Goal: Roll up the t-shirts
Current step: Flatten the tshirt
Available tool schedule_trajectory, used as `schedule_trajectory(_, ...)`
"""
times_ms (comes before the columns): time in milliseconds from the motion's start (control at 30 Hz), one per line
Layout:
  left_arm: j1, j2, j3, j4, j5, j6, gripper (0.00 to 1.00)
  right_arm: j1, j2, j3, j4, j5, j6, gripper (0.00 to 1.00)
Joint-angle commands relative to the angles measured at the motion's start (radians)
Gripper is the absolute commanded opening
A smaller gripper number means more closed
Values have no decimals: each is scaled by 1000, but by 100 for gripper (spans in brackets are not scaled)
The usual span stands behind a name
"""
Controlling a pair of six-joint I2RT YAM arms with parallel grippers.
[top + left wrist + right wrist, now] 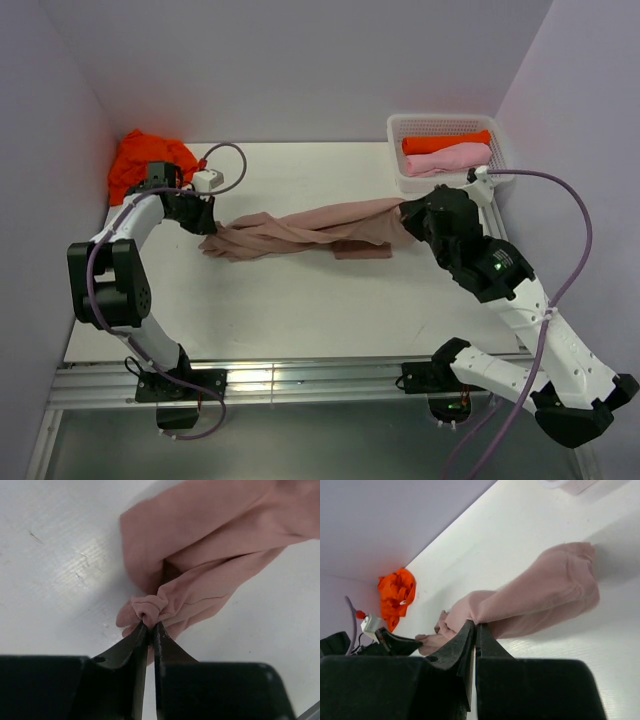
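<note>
A dusty pinkish-brown t-shirt (pixel 310 230) is stretched in a long bunched band across the middle of the table. My left gripper (pixel 207 222) is shut on its left end, which shows as a pinched knot of cloth (pixel 150 611) in the left wrist view. My right gripper (pixel 408 222) is shut on its right end, gripping a fold of the shirt (pixel 530 600). A crumpled bright orange t-shirt (pixel 145 160) lies in the far left corner and also shows in the right wrist view (pixel 396 595). A rolled orange t-shirt (pixel 445 142) and a rolled light pink t-shirt (pixel 447 160) lie in the basket.
A white mesh basket (pixel 398 135) stands at the far right corner. Purple walls close in the table at the back and both sides. A metal rail (pixel 300 378) runs along the near edge.
</note>
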Motion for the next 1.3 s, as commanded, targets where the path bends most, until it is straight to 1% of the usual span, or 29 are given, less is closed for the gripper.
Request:
schedule_trajectory(0, -5, -78, -47, 9, 30, 79, 19, -25, 3, 57, -108, 33, -72, 0)
schedule_trajectory(33, -5, -85, -64, 5, 29, 85, 27, -34, 1, 65, -118, 35, -77, 0)
schedule_trajectory(100, -2, -105, -75, -1, 42, 92, 35, -45, -11, 78, -120, 33, -85, 0)
schedule_trajectory(133, 0, -111, -77, -3, 49, 92, 43, -49, -14, 82, -119, 29, -95, 0)
schedule_trajectory(167, 1, -117, -74, -9, 59, 87, 47, -60, -17, 86, -120, 26, -97, 0)
schedule_trajectory(233, 4, -129, -40, -38, 79, 81, 55, -66, -19, 103, -135, 29, -100, 0)
schedule_trajectory(300, 13, -134, -8, -82, 122, 78, 57, -74, -25, 111, -143, 26, -106, 0)
schedule_trajectory(367, 18, -135, 41, -87, 136, 50, 59, -77, -28, 108, -142, 21, -108, 0)
schedule_trajectory(500, 14, -100, 118, -34, 147, -32, 65, -79, -25, 85, -129, 3, -108, 0)
schedule_trajectory(533, 0, -80, 159, -27, 142, -42, 68, -77, -26, 79, -123, -1, -108, 0)
schedule_trajectory(600, -26, -4, 210, -55, 151, -33, 69, -79, -26, 63, -111, -4, -106, 0)
schedule_trajectory(633, -46, 21, 254, -96, 183, -16, 69, -79, -26, 62, -108, -8, -108, 0)
schedule_trajectory(700, -91, 69, 271, -106, 226, 41, 70, -79, -19, 66, -108, -11, -109, 0)
schedule_trajectory(800, -150, 79, 250, -76, 262, 88, 71, -80, -2, 86, -111, -16, -118, 0)
schedule_trajectory(833, -187, 76, 230, -69, 282, 107, 72, -80, 3, 92, -108, -19, -121, 0)
schedule_trajectory(867, -206, 66, 218, -38, 291, 109, 72, -80, 15, 106, -108, -20, -124, 0)
schedule_trajectory(933, -238, 47, 168, 12, 308, 96, 73, -83, 27, 120, -111, -25, -131, 0)
schedule_trajectory(1033, -298, 6, 89, 147, 316, 55, 74, -86, 46, 144, -114, -34, -138, 0)
schedule_trajectory(1167, -341, 1, 52, 218, 329, 53, 75, -95, 57, 177, -125, -45, -147, 0)
schedule_trajectory(1267, -374, 23, 38, 284, 302, 26, 74, -106, 54, 194, -132, -56, -155, 0)
